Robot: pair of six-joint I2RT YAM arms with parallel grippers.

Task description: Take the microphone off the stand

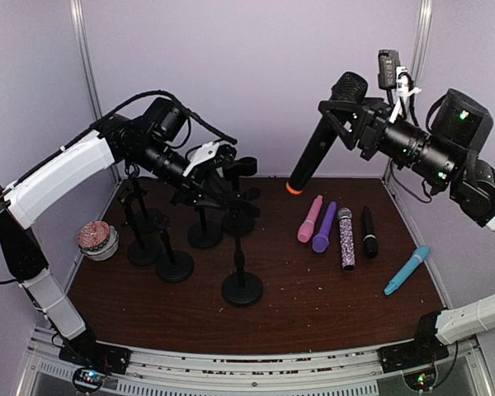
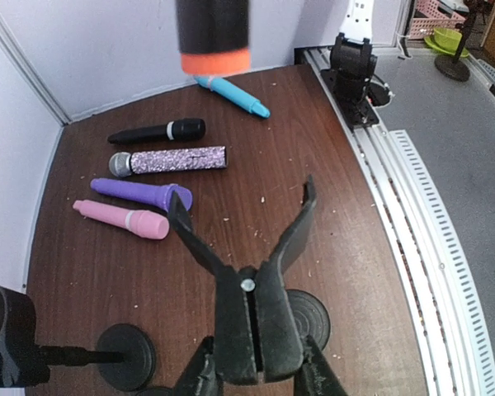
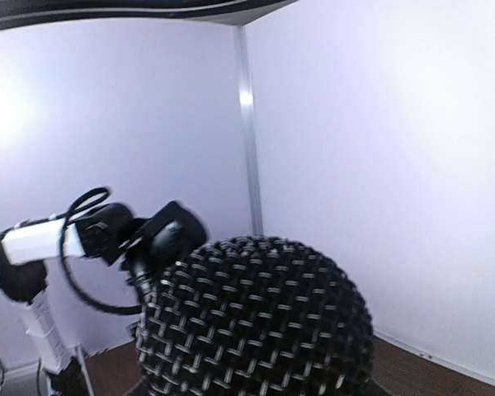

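Black stands [image 1: 175, 266] bunched left, L gripper [image 1: 227, 165] clamped on one stand's clip [image 2: 247, 280], open tabletop [image 1: 313, 297] mid, orange-tipped mic [image 1: 312, 157] aloft off stand by back wall [image 1: 256, 74], gripped in R gripper [image 1: 337, 115], teal mic [image 1: 407, 270] near R edge.

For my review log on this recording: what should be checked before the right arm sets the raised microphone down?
1. Black microphone clear of the stand clip: ok.
2. Right gripper jaws closed on the microphone: ok.
3. Left gripper jaws clamped on the clip: ok.
4. Clip prongs empty: ok.
5. Bare patch of table for the set-down: ok.
6. Firmness of the microphone grip: cannot tell.
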